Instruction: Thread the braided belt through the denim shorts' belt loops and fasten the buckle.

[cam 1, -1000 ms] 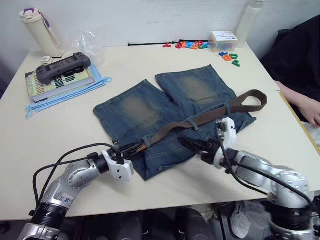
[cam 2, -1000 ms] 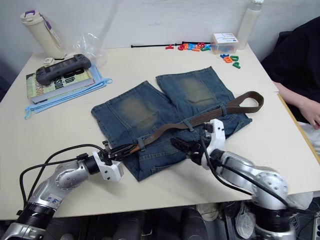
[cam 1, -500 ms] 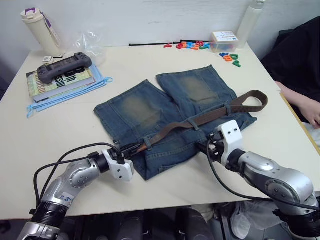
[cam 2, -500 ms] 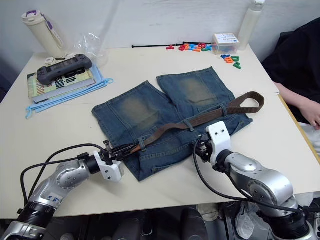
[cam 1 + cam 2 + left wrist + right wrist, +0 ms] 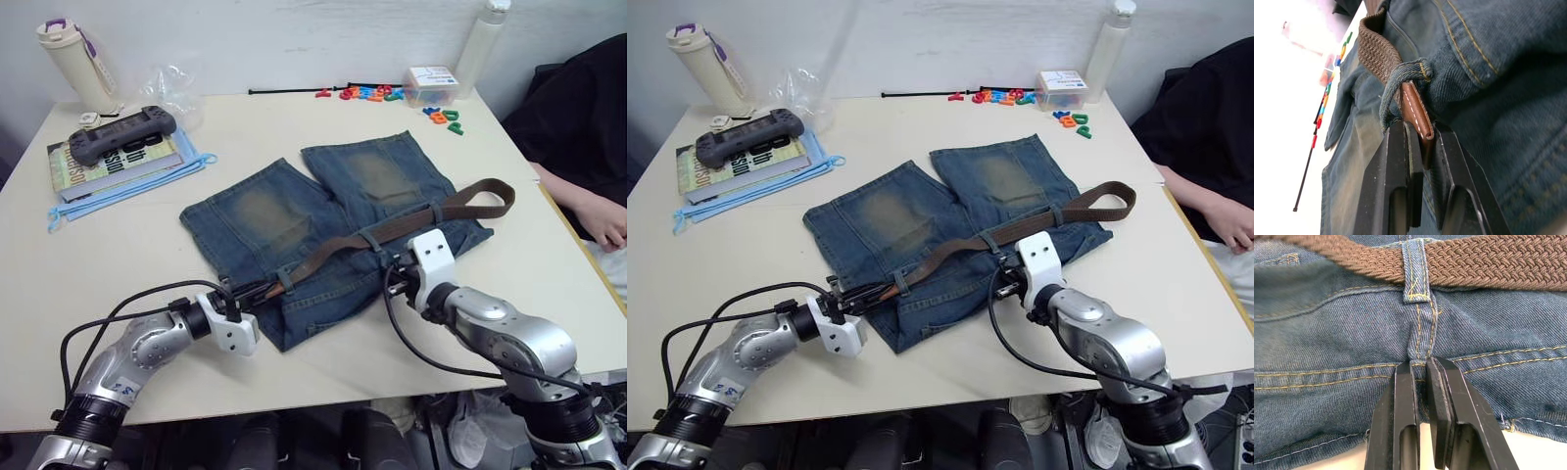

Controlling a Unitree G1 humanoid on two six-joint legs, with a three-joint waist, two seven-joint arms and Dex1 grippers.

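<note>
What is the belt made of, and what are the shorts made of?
The braided belt looks like woven brown cord: a plaited pattern shows. Its tip looks like smooth reddish-brown leather with white stitching. The denim shorts look like blue denim with faded patches and yellow seams.

One denim shorts (image 5: pixel 323 220), one braided belt (image 5: pixel 411 223), three belt loops visible. Two bottles (image 5: pixel 71 61), one book (image 5: pixel 113 162), one game controller (image 5: pixel 122 132), one small box (image 5: pixel 431 83).
</note>
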